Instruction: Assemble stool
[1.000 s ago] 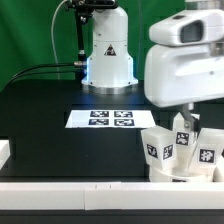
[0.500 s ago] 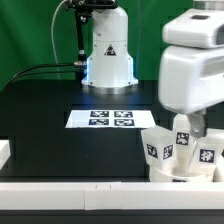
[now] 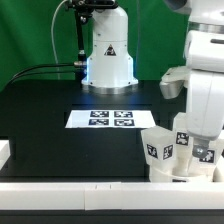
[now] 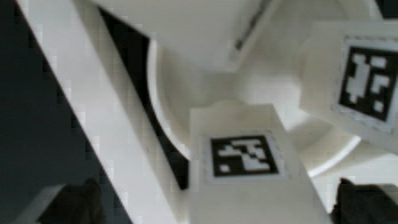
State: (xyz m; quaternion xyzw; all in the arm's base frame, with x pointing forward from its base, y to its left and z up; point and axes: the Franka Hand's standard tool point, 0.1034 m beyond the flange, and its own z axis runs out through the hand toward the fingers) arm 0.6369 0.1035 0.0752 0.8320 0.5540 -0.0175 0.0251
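Green curtain is hanging behind the black table (image 3: 40,110). Over the last second the arm has been coming down slightly, and its gripper (image 3: 198,140) is now hanging with jaws wide, holding nothing, above the stool (image 3: 170,152) at about four o'clock on the table. I judge a leg grasp is coming. The marker board (image 3: 103,119) is lying near the centre.

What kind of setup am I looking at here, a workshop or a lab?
Most likely a robotics lab test bench: a black table against a green backdrop, a marker board lying flat on it, and white tagged stool parts under the arm's open gripper.
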